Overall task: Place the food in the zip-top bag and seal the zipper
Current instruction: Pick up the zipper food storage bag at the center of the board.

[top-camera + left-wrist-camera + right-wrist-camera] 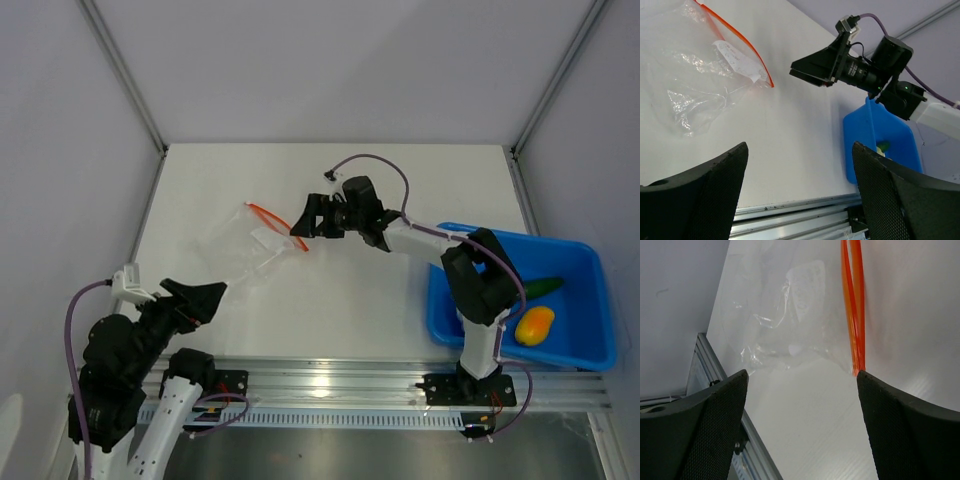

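**Overhead view.** The bag (245,248), clear crinkly film, is lying flat on the white bench (350,310), left of centre. Its zipper (268,212), a thin orange-red strip, is running along the edge facing the right arm. The right fingers (306,226) are sitting just beside the zipper's near end, spread wide and holding nothing. The left fingers (205,295) are sitting near the front-left corner, apart from the bag, also spread wide and gripping nothing. At the right, a blue moulded plastic tray (590,310) is carrying the long dark green cucumber (542,288) and the smooth yellow-orange oval fruit (535,325), near each other. The right arm is hiding part of the tray floor.

**Left wrist view.** The left fingers (695,195), black with mesh-textured pads, are standing far apart with only bare bench between them. Beyond them the bag (695,95) is lying wrinkled, with a white patch showing inside. The zipper (740,42) is curving along its right edge. The wedge-shaped right fingers (812,67) are pointing toward it. A small green and pale piece is showing over the tray (880,135) wall; which food it is cannot be told.

**Right wrist view.** The right fingers (910,430) are gaping wide, with nothing between them. The bag (780,315) is lying ahead. The zipper (854,305) is showing as two orange-red tracks side by side; whether they are pressed together cannot be told.
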Action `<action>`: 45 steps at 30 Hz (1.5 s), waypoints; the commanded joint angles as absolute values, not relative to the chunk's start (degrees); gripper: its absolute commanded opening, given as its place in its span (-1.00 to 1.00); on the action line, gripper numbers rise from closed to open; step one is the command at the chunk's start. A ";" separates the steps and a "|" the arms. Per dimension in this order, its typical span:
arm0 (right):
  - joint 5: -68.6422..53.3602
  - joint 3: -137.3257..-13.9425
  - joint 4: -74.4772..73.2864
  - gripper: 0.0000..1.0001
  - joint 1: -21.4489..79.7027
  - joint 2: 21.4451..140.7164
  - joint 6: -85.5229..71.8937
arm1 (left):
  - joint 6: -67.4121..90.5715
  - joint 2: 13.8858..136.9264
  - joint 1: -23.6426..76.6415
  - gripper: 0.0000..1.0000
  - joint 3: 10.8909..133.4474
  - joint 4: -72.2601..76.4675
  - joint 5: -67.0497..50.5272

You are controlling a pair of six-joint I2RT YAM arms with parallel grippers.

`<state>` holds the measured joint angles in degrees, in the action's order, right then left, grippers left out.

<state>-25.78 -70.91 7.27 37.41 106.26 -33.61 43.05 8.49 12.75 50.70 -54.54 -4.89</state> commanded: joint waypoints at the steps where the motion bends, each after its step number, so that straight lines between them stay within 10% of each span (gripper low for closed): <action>1: -27.68 -77.07 12.21 0.79 37.97 111.51 -32.08 | 42.63 7.21 13.01 0.69 52.03 -54.32 -4.31; 22: -29.44 -87.54 9.67 0.36 41.13 126.74 -26.63 | 39.20 12.83 13.01 0.65 54.76 -55.99 -5.01; 31: -33.84 -80.61 18.19 -0.98 41.66 123.58 -29.44 | 39.90 15.47 13.01 0.58 54.76 -56.95 -5.45; 45: -22.51 -68.74 7.83 -1.00 48.95 99.43 -15.74 | 41.22 25.13 13.01 0.44 55.37 -50.28 -11.59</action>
<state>-27.22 -70.43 10.24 46.74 104.51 -21.37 40.56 23.46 12.75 53.93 -54.61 -7.84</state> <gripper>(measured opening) 0.007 0.728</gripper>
